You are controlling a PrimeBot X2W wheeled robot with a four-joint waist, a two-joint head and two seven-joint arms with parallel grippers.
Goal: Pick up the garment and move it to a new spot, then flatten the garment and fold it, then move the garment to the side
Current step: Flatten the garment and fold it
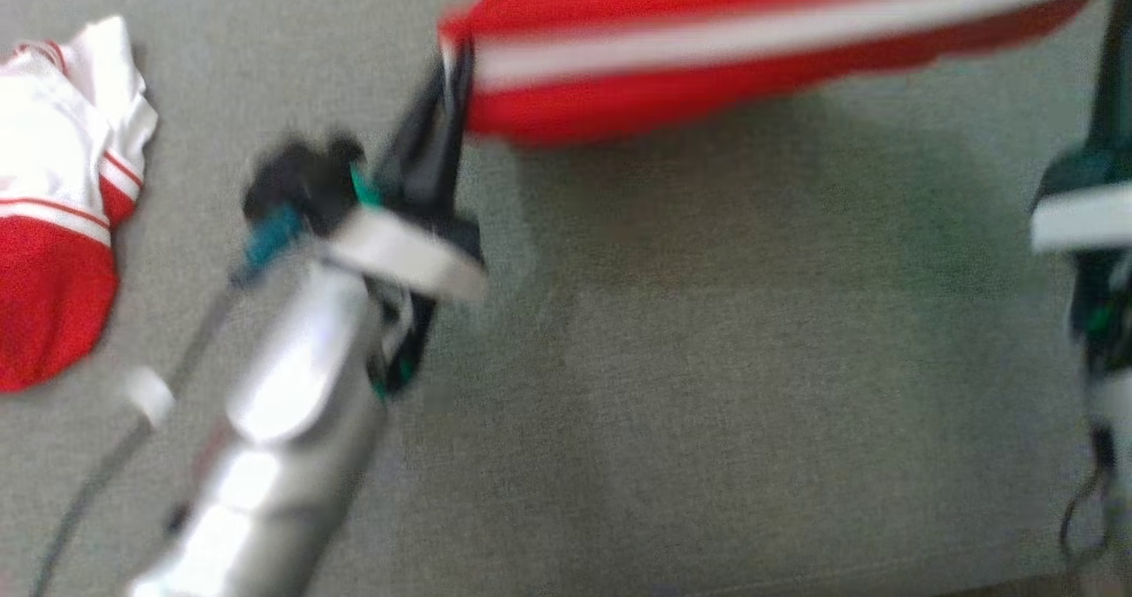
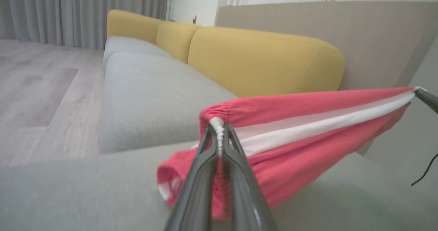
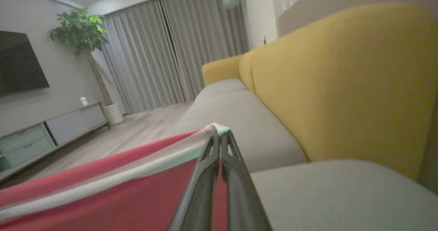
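A red garment (image 1: 707,40) with a white stripe hangs stretched in the air above the grey sofa seat (image 1: 707,402), at the top of the head view. My left gripper (image 1: 455,62) is shut on its left end, pinching the gathered white-edged hem (image 2: 219,128). My right gripper (image 3: 219,133) is shut on the opposite corner of the red garment (image 3: 102,196); its arm (image 1: 1092,217) runs along the head view's right edge. In the left wrist view the red garment (image 2: 308,121) spans taut toward the right gripper's fingertip (image 2: 427,99).
A second white and red garment (image 1: 62,199) lies crumpled on the seat at the left. Yellow back cushions (image 2: 267,60) line the sofa's far side. Wooden floor (image 2: 37,87), grey curtains (image 3: 164,53), a potted plant (image 3: 82,32) and a TV cabinet (image 3: 44,135) lie beyond.
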